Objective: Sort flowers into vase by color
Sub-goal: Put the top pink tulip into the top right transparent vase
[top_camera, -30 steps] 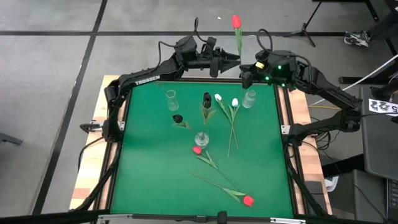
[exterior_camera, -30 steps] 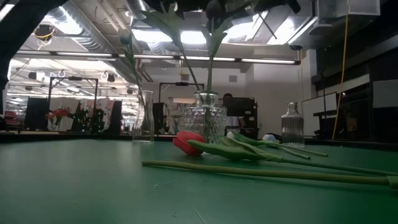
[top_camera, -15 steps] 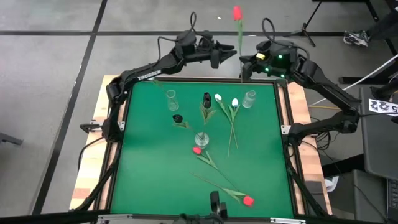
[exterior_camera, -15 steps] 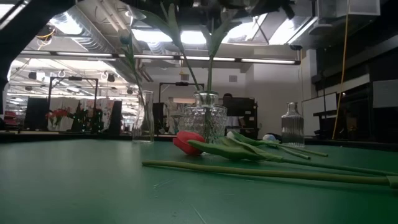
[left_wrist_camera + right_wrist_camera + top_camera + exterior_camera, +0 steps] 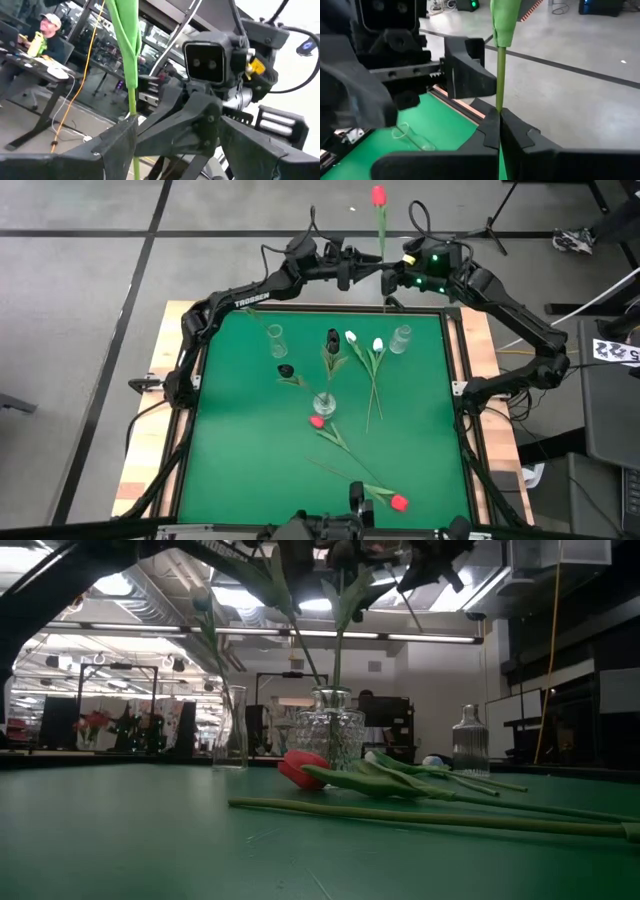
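Note:
A red tulip (image 5: 378, 195) stands upright in the air beyond the table's far edge. My right gripper (image 5: 394, 274) is shut on its green stem (image 5: 383, 242). My left gripper (image 5: 371, 270) is open and faces it from the left. In the left wrist view the stem (image 5: 131, 95) rises between the open fingers, close beside one finger (image 5: 117, 142); whether it touches that finger I cannot tell. Two white tulips (image 5: 370, 365) and two red ones (image 5: 317, 421) (image 5: 399, 502) lie on the green mat. Two dark-headed tulips (image 5: 332, 337) stand in the middle glass vase (image 5: 325, 404). My right gripper pinches the red tulip's stem (image 5: 500, 95) between its two shut fingers (image 5: 487, 127), low on the stem and below the leaf. The fingers lie level across the stem, coming from the table's right. The tulip is lifted clear and stands upright above the fingers.
A slim glass vase (image 5: 276, 340) and a bottle-shaped one (image 5: 400, 338) stand near the far edge of the mat (image 5: 240, 450). The cut-glass vase (image 5: 335, 730) stands mid-table with the lying stems (image 5: 420, 815) around it. A person (image 5: 47, 35) sits beyond the table.
My right gripper has moved toward the table's far side, carrying the red tulip along. My left gripper has moved toward the table's far side and a little down, closing in on the stem until the two grippers face each other.

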